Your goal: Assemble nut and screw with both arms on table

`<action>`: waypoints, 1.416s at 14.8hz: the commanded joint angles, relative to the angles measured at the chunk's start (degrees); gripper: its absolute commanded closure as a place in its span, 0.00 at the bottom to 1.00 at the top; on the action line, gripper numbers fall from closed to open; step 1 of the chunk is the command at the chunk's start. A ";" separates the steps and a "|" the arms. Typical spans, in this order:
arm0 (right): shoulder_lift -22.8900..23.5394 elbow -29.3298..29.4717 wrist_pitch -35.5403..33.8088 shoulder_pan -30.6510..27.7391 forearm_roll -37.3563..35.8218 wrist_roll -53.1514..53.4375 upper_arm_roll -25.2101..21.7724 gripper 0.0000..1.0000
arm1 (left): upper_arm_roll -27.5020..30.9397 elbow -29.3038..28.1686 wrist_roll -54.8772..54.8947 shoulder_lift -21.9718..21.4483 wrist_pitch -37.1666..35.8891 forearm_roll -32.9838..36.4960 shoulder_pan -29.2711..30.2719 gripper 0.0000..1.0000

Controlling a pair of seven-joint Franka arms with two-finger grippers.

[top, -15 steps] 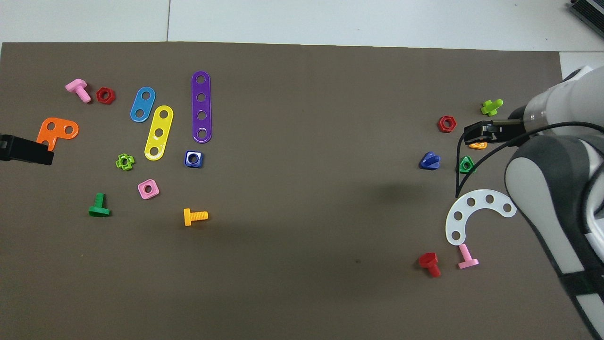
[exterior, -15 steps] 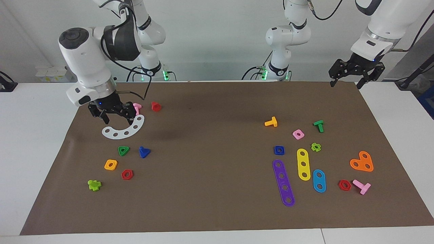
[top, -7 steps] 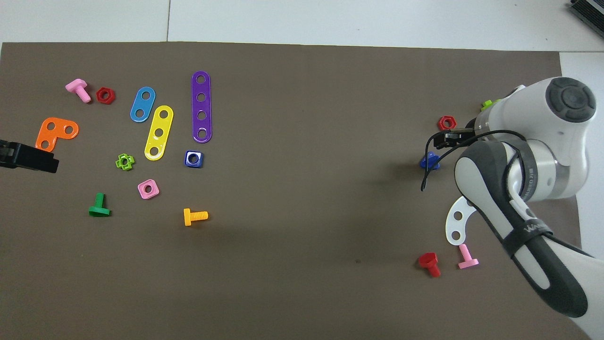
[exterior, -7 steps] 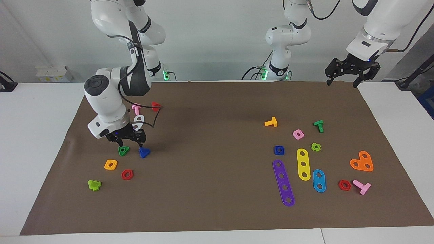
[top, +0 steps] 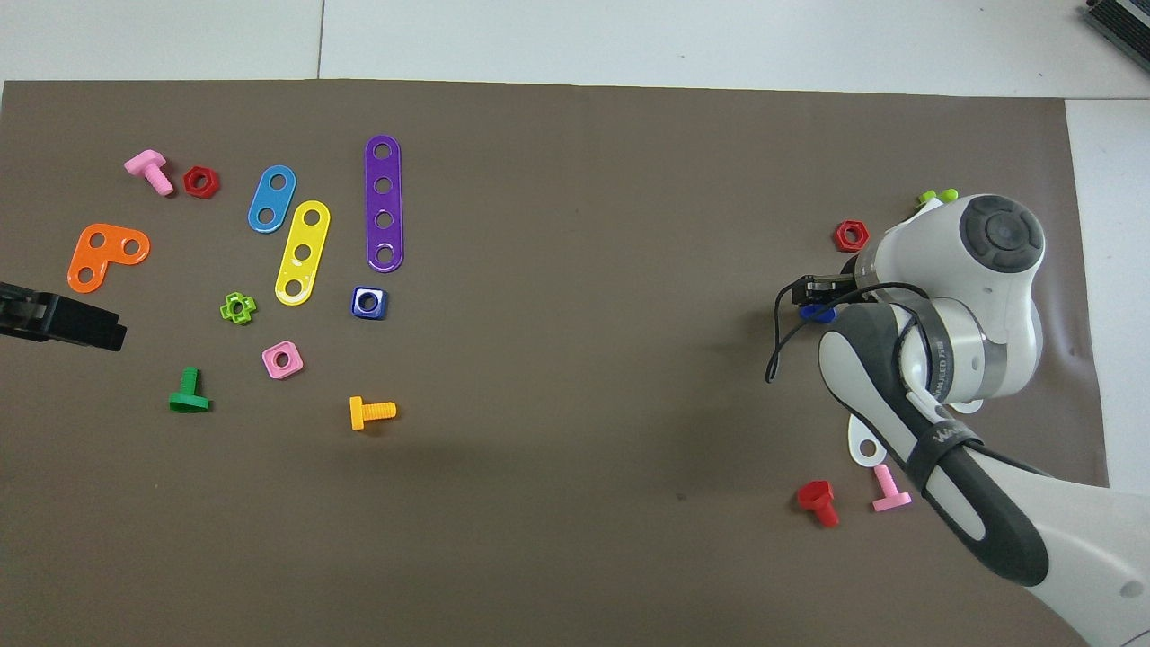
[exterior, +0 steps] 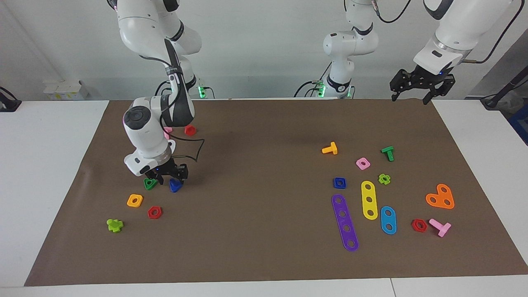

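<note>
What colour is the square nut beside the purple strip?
Dark blue square nut, clearest in the overhead view.

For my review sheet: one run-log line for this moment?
right gripper: open, at screw | left gripper: open, waiting | nut: on mat

Plain pale wall (exterior: 255, 45) rises past the tabletop (evenly lit).

Right arm (exterior: 154, 123) folded down steeply, wrist near vertical, right hand (exterior: 170, 176) low over the mat (exterior: 264, 255), fingers spread and pointing down, straddling the screw (exterior: 175, 185); contact not resolvable. Black cable looping off the wrist. Left arm (exterior: 453, 29) held high, waiting, left hand (exterior: 416, 95) in the air above the mat's edge at the left arm's end, fingers apart, pointing down, holding nothing.
</note>
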 commanded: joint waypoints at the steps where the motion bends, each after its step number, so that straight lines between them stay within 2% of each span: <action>1: -0.51 -1.42 1.81 -0.39 1.14 -1.71 0.23 0.30 | 0.39 -2.02 -0.42 -1.87 0.34 0.53 -0.54 0.00; 7: -0.51 -1.60 1.81 -0.39 1.14 -1.27 0.23 0.55 | 0.39 -2.28 -0.68 -1.79 0.87 0.36 -0.71 0.00; 11: -0.51 -3.35 6.10 -0.39 1.23 -1.00 0.23 0.61 | 0.39 -4.12 -3.49 -1.35 3.24 -0.95 -0.98 0.01; 14: -0.51 -4.06 7.00 -0.39 1.14 -1.09 0.23 0.61 | 0.39 -6.49 -6.22 -0.91 6.83 -1.66 -1.67 0.03; 16: -0.51 -4.06 6.91 -0.39 1.14 -1.18 0.23 0.72 | 0.39 -7.64 -6.31 -0.65 8.77 -1.67 -2.03 0.03; 17: -0.51 -3.97 6.91 -0.39 1.23 -1.09 0.23 0.84 | 0.39 -7.90 -6.31 -0.64 8.87 -1.67 -2.03 0.03; 18: -0.51 -3.97 6.82 -0.39 1.14 -1.09 0.23 0.99 | 0.39 -7.91 -6.31 -0.47 8.87 -1.67 -2.12 0.03; 21: -1.65 -3.27 5.60 -0.31 1.32 -0.13 0.40 1.00 | 0.39 -8.08 -7.09 -0.38 8.78 -1.75 -2.12 0.04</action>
